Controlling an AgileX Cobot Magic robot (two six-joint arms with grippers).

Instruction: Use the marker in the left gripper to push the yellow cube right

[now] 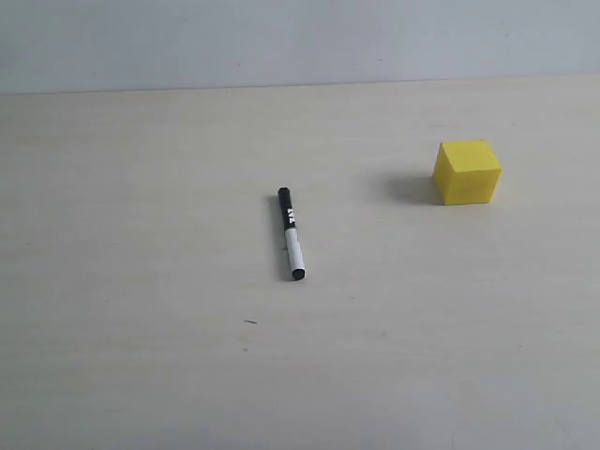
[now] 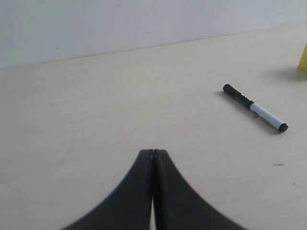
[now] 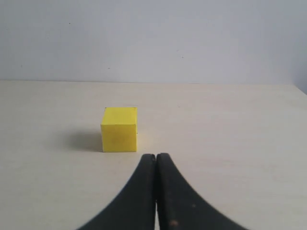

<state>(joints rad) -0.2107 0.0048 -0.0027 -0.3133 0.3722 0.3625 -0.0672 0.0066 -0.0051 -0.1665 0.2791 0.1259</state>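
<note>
The marker (image 1: 291,233) lies loose on the pale table near the middle, black cap pointing away; the left wrist view also shows the marker (image 2: 254,108), well off from the fingers. The yellow cube (image 1: 467,172) stands to the marker's right, farther back. In the left wrist view only the cube's yellow edge (image 2: 303,58) shows. My left gripper (image 2: 153,152) is shut with nothing in it. My right gripper (image 3: 156,156) is shut and empty, its tips high over the table, well away from the cube (image 3: 119,129). Neither gripper appears in the exterior view.
The table (image 1: 141,281) is a pale wooden surface with a few small dark specks (image 1: 250,322). A plain grey-white wall (image 1: 300,37) runs along its far edge.
</note>
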